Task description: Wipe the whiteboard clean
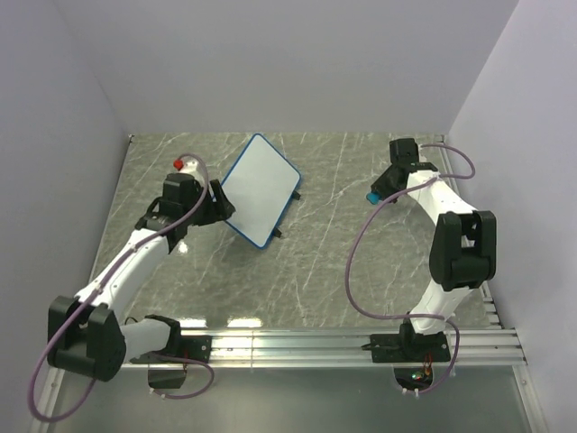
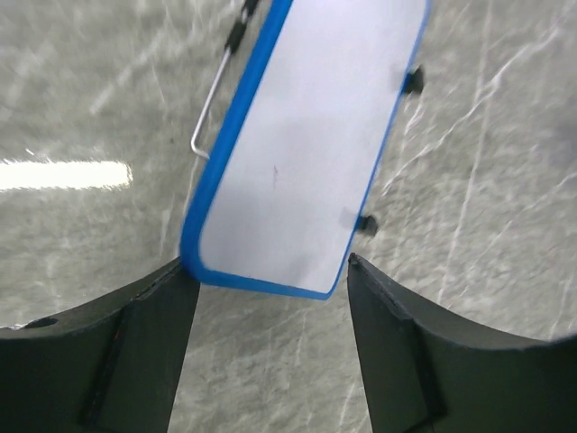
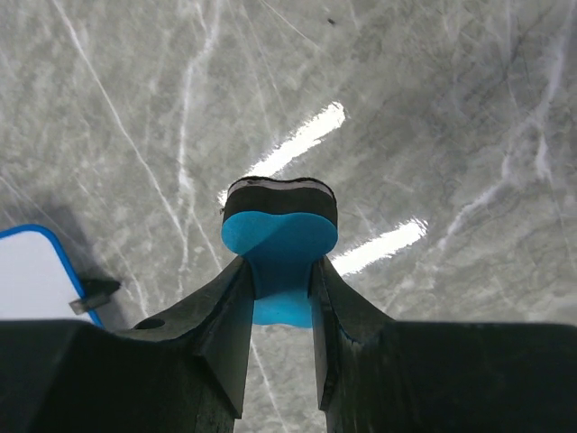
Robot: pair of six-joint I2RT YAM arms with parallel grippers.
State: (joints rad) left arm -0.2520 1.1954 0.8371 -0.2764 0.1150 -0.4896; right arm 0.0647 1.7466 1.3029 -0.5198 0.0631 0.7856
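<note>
Grey marble-patterned table (image 1: 361,271): carries the whiteboard noted below.

Small rectangular white whiteboard with a thin blue rim and rounded corners (image 1: 261,191): lies left of centre on the table, turned at an angle to the table edges. Small black feet project from its right-hand edge. The left wrist view shows a thin wire leg beside its left edge. The writing face (image 2: 306,153) appears clean apart from one very faint speck. One corner also shows at the left edge of the right wrist view (image 3: 32,275).

Left claw (image 1: 216,203): positioned at the near-left edge of the whiteboard. Its dark fingers (image 2: 135,352) stand spread, gripping nothing. The board's near corner sits just at the fingertips; contact cannot be confirmed.

Right claw (image 3: 279,271): well apart from the whiteboard, over the right half of the table. It is clenched on a small blue eraser block with a black-and-white pad layer (image 3: 279,221), which protrudes beyond the fingertips.

Small white object with a red cap (image 1: 180,163): part of the left arm, on top of its wrist.
</note>
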